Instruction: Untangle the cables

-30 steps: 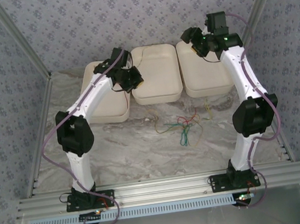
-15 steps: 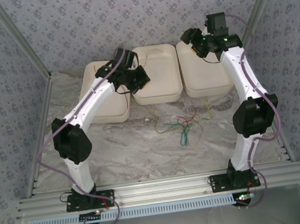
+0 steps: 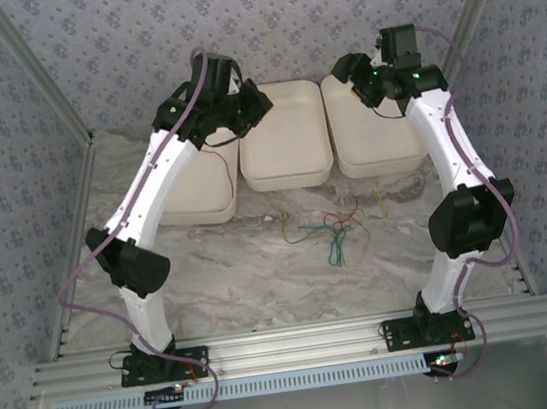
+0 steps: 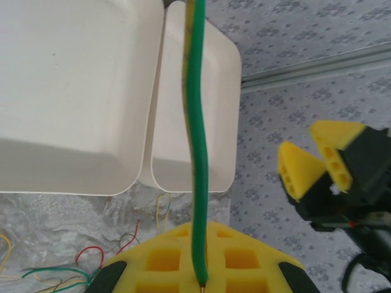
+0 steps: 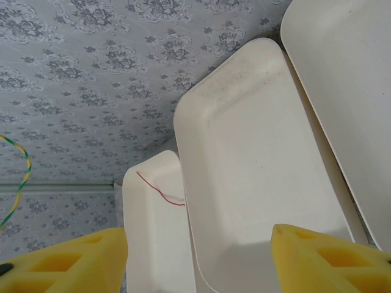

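In the left wrist view a green cable with a yellow stripe runs straight up the frame, its end pinched in my shut left gripper. That gripper is raised over the back-left corner of the middle tray. The other cables, red, green and yellow, lie tangled on the marble table below the middle tray. One red cable lies in the left tray. My right gripper hangs open and empty above the right tray.
Three white trays stand side by side at the back of the table. Patterned walls close the back and sides. An aluminium rail carrying both arm bases runs along the near edge. The right gripper's yellow fingers show beside the held cable.
My left arm has risen and swung toward the back wall, carrying its shut gripper from over the left side of the middle tray up toward that tray's back-left corner. The right arm has hardly moved.
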